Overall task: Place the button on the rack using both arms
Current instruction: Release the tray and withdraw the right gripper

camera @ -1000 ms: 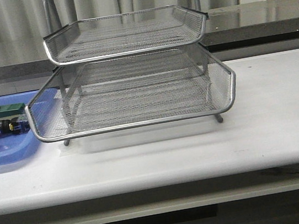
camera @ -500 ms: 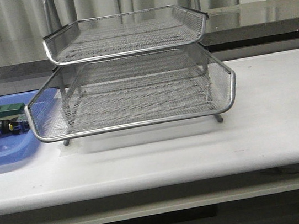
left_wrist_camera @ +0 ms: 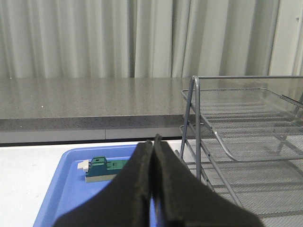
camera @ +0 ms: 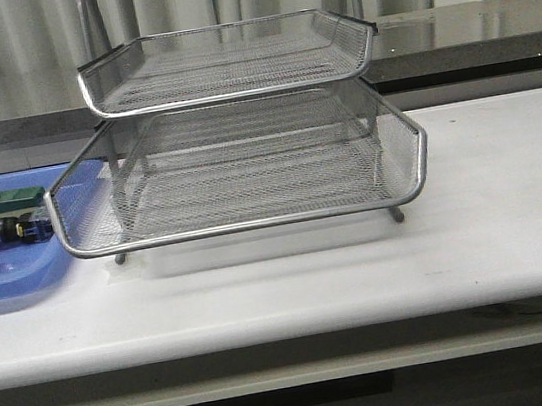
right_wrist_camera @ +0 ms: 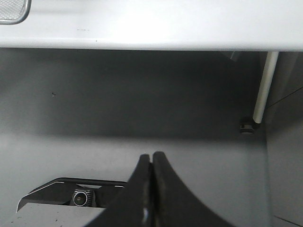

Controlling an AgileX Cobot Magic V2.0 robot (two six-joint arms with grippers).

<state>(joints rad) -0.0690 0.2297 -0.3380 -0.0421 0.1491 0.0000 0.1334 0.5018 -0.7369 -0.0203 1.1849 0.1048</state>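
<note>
Button (camera: 14,229): lies in blue tray (camera: 21,289), beside rack (camera: 246,166).
Left tool (left_wrist_camera: 152,156): closed, empty.
Right tool (right_wrist_camera: 151,163): closed, empty.
Risk: round button may roll when pinched.

The button (camera: 14,229) lay on its side at the left edge of the frame, red mushroom cap pointing left, dark barrel and what looked like a blue rear end pointing right toward the rack (camera: 243,146). The silver wire-mesh rack stood upright at centre frame, its lower tray drawn forward beyond the upper one.
</note>
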